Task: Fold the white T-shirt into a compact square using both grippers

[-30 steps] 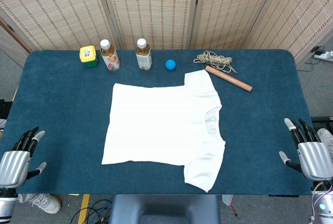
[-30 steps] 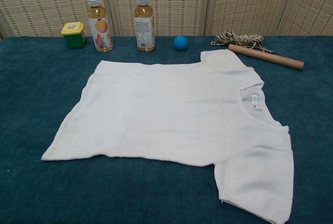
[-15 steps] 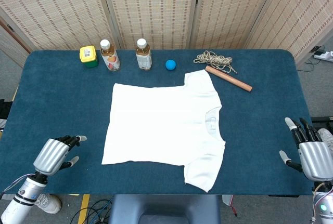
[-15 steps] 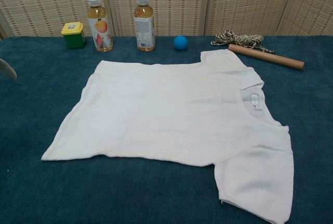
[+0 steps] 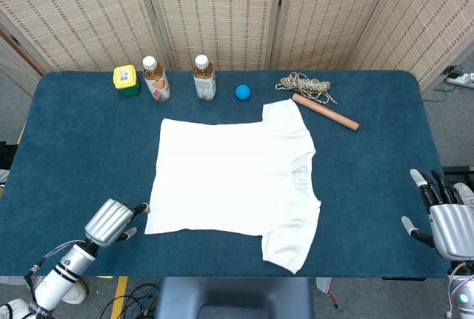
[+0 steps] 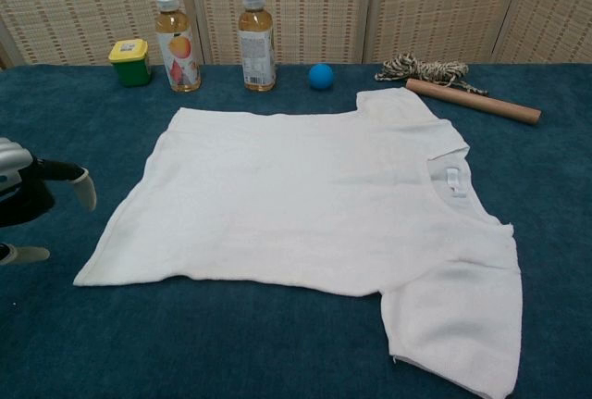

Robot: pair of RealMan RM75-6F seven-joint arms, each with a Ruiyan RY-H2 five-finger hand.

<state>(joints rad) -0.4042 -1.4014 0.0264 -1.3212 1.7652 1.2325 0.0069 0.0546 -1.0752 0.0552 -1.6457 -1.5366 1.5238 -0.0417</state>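
We see the white T-shirt (image 5: 233, 180) flat mid-table, collar right. Our left hand (image 5: 111, 222) sits just beside its near-left hem corner, fingers apart, holding nothing. Right hand (image 5: 450, 226) spread, well apart at table's edge.

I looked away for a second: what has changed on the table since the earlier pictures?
The left hand has moved in from the near left table edge toward the T-shirt's near hem corner, and now shows in the chest view; it holds nothing yet. The right hand has barely shifted. The shirt lies flat as before; the bottles and the other things along the far edge are unmoved.
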